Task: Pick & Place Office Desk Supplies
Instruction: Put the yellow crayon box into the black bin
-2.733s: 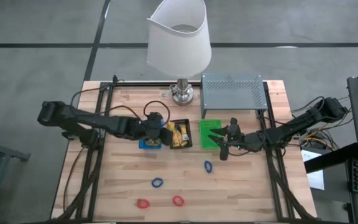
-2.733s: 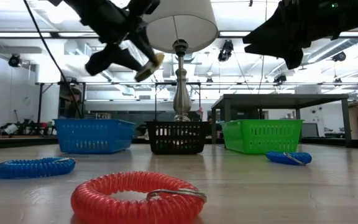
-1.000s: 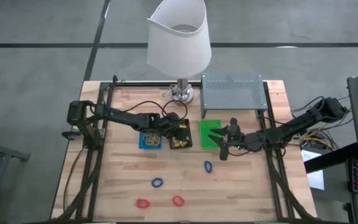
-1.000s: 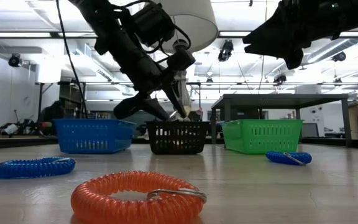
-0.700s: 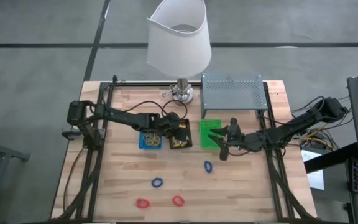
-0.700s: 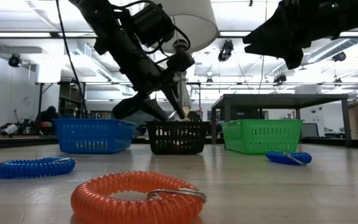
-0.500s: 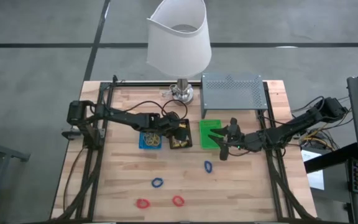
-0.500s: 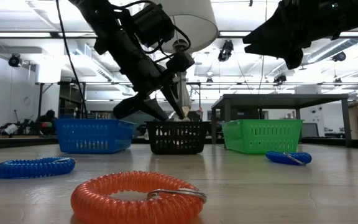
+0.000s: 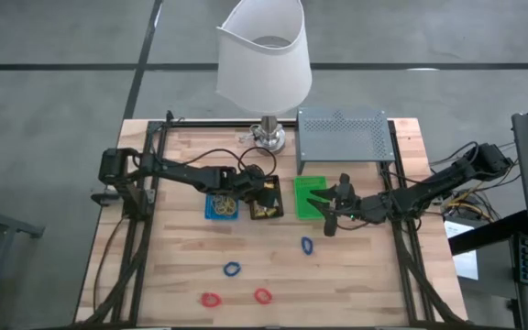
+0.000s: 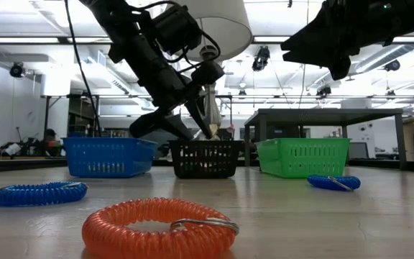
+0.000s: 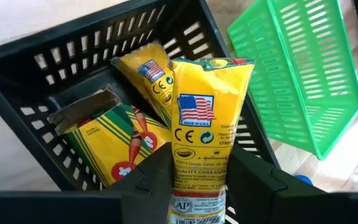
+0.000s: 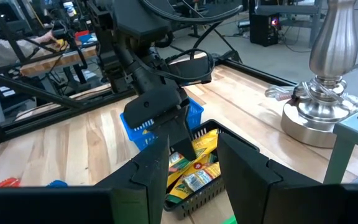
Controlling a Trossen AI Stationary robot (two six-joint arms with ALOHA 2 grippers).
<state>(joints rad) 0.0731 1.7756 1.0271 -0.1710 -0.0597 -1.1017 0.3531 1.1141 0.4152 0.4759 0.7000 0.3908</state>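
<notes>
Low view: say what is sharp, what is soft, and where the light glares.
Low view: the red ring close up is soft, the black tray crisper; ceiling lights glare behind, so the left gripper and its arm read as silhouettes. Left wrist view: even light, print on the yellow packet legible.

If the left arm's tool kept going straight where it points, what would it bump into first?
Probably the yellow crayon packets lying in the black slotted plastic tray. The left tool, shut on another yellow crayon packet, points down into that tray, so the held packet would likely touch first; depth is hard to judge.
</notes>
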